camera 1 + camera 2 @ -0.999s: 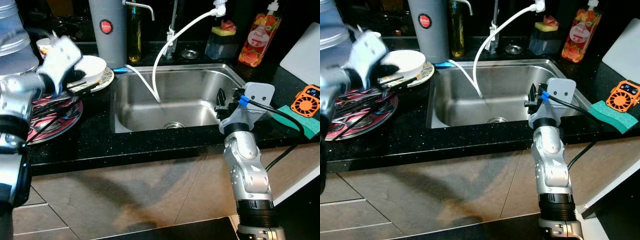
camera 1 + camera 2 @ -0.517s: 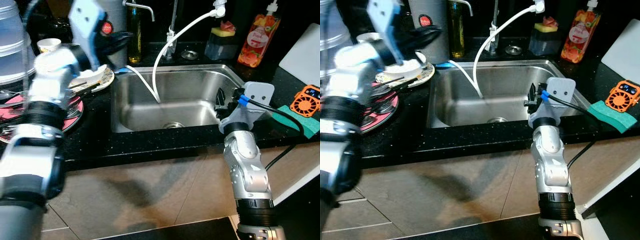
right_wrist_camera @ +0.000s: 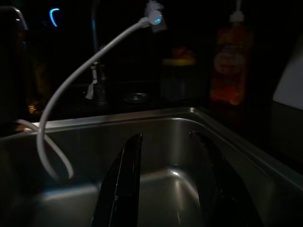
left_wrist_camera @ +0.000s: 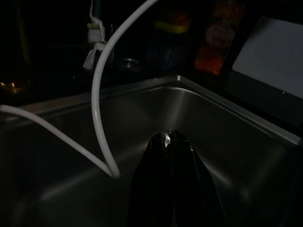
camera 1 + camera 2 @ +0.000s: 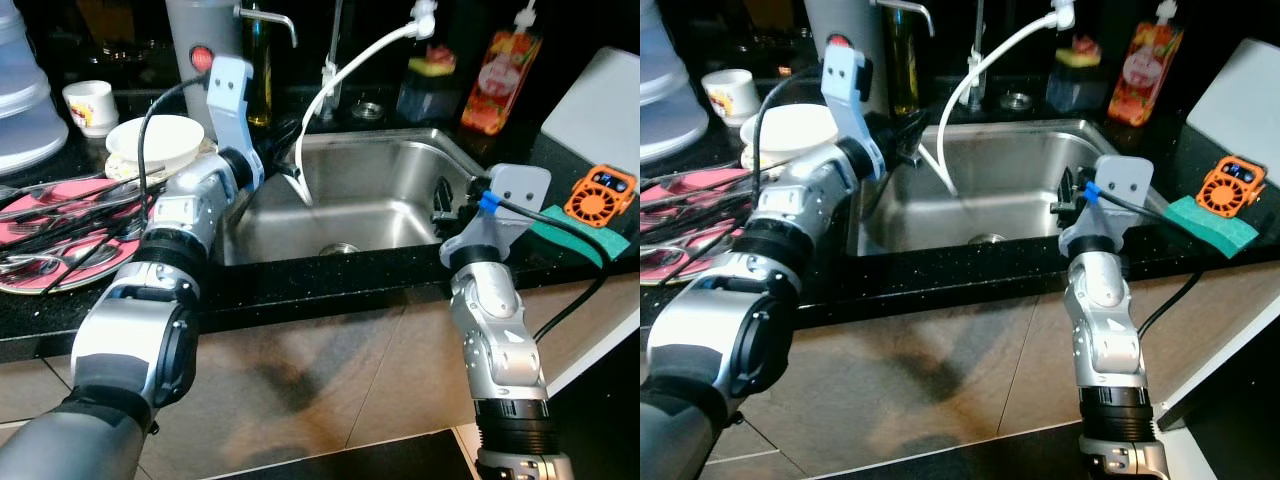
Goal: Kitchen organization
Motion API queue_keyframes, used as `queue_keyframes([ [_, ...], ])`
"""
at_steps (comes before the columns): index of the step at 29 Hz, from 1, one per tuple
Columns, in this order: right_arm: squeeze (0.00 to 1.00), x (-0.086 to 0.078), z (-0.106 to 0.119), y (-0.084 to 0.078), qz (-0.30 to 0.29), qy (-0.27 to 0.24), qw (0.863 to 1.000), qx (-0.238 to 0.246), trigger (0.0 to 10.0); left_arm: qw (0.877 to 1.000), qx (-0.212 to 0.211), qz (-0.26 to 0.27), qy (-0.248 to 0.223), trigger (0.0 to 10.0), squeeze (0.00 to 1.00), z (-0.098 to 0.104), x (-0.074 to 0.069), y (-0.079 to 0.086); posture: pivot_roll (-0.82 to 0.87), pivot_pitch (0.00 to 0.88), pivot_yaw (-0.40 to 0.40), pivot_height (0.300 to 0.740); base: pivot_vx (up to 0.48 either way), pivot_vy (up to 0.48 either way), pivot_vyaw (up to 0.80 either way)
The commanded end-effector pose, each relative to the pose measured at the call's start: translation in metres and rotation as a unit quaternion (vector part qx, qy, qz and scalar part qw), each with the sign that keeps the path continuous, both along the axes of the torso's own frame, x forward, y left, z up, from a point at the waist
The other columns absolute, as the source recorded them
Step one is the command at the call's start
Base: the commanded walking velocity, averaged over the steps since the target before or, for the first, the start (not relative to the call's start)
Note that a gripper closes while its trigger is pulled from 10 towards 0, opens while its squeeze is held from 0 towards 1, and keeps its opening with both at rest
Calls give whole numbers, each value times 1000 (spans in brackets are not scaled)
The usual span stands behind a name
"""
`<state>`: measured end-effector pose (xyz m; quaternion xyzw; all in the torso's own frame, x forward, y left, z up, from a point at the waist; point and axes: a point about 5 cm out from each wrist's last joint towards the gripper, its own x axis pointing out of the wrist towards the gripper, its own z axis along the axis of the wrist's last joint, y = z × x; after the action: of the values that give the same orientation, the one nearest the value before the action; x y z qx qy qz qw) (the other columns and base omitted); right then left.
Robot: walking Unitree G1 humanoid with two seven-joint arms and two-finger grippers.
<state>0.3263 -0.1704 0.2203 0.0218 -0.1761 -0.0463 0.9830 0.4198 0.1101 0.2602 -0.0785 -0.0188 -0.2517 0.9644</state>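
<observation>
My left gripper (image 5: 272, 152) reaches over the left rim of the steel sink (image 5: 400, 215); in the left wrist view its fingers (image 4: 168, 142) are pressed together with nothing between them, above the basin. My right gripper (image 5: 441, 203) rests at the sink's front right rim, open and empty, its fingers (image 3: 135, 146) spread over the basin. A white hose (image 5: 345, 75) loops from the tap into the sink. To the left stand a white bowl (image 5: 155, 140) on a patterned plate and a red plate (image 5: 40, 265) with several pieces of cutlery.
A small cup (image 5: 88, 103), a clear container (image 5: 20, 110) and a grey cylinder (image 5: 200, 40) stand at the back left. Behind the sink are a sponge holder (image 5: 425, 80) and an orange soap bottle (image 5: 497, 70). On the right lie a green sponge (image 5: 600, 240) and an orange fan (image 5: 600, 195).
My left arm has swung from above the plates on the left across to the sink's left rim. The right arm has stayed put. The camera has shifted slightly.
</observation>
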Motion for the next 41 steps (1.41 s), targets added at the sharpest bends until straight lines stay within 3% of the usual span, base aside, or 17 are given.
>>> queue_keyframes([
  [1, 0, -2, 1, -1, -5, -1, 1000, 0, 10000, 997, -7, 7, 77, 10000, 31, -37, -3, 3, 12, 0, -16, 740, 0, 0, 0],
  [2, 0, -2, 2, -1, -5, -1, 1000, 0, 10000, 997, -4, 2, 83, 10000, 937, -40, -4, 1, 12, 0, -16, 740, 0, 0, 0],
  [3, 0, -2, 1, -1, -5, -1, 1000, 0, 10000, 996, 3, -1, 87, 10000, 1000, -43, -5, 0, 12, 0, -16, 740, 0, 0, 0],
  [14, 0, -2, 1, 0, -4, 0, 1000, 2, 10000, 998, 28, 7, 61, 10000, 1000, -38, -4, 0, 19, 0, -16, 740, 0, 0, 0],
  [15, 0, -2, 1, 0, -4, -1, 1000, 2, 10000, 997, 58, 22, 47, 10000, 0, -32, -2, 1, 19, 0, -16, 740, 0, 0, 0],
  [17, 0, -2, 1, 0, -4, -1, 1000, 3, 10000, 996, 80, 33, 37, 10000, 0, -29, -1, 0, 19, 0, -16, 740, 0, 0, 0],
  [19, 0, -2, 1, 0, -4, -1, 1000, 3, 10000, 979, 172, 111, 19, 10000, 0, -17, 3, 4, 19, 0, -16, 740, 0, 0, 0],
  [20, 0, -2, 1, 0, -4, -1, 1000, 3, 10000, 979, 172, 111, 19, 10000, 0, -17, 3, 4, 19, 0, -16, 740, 0, 0, 0],
  [21, 0, -1, 1, 0, -3, 0, 1000, 3, 10000, 960, 222, 170, -6, 10000, 0, -8, 5, 8, 22, 0, -17, 740, 0, 0, 0],
  [22, 0, -1, 1, 0, -3, 0, 1000, 3, 10000, 960, 222, 170, -6, 10000, 0, -8, 5, 8, 22, 0, -17, 740, 0, 0, 0],
  [23, 0, -1, 1, 0, -3, 0, 1000, 4, 10000, 947, 244, 204, -33, 10000, 0, 3, 5, 9, 22, 0, -17, 740, 0, 0, 0],
  [24, 0, -1, 1, 0, -3, 0, 1000, 4, 10000, 947, 244, 204, -33, 10000, 0, 3, 5, 9, 22, 0, -17, 740, 0, 0, 0],
  [28, 0, -1, -1, 1, -1, 2, 1000, 4, 10000, 962, 238, 89, -99, 10000, 0, 10, -5, -17, 40, 0, -27, 740, 0, 0, 0],
  [31, 0, -1, -1, 2, 2, 3, 1000, 3, 10000, 963, 222, 79, -127, 10000, 0, 11, -11, -22, 40, 0, -27, 740, 0, 0, 0],
  [34, 0, 1, 0, 3, 5, 2, 1000, 2, 10000, 973, 188, 69, -118, 10000, 0, 8, -15, -25, 44, 0, -35, 740, 0, 0, 0],
  [41, 0, 2, 1, 4, 11, 2, 1000, 1, 10000, 968, 198, 99, -117, 10000, 0, 11, -15, -16, 53, 0, -45, 740, 0, 0, 0],
])
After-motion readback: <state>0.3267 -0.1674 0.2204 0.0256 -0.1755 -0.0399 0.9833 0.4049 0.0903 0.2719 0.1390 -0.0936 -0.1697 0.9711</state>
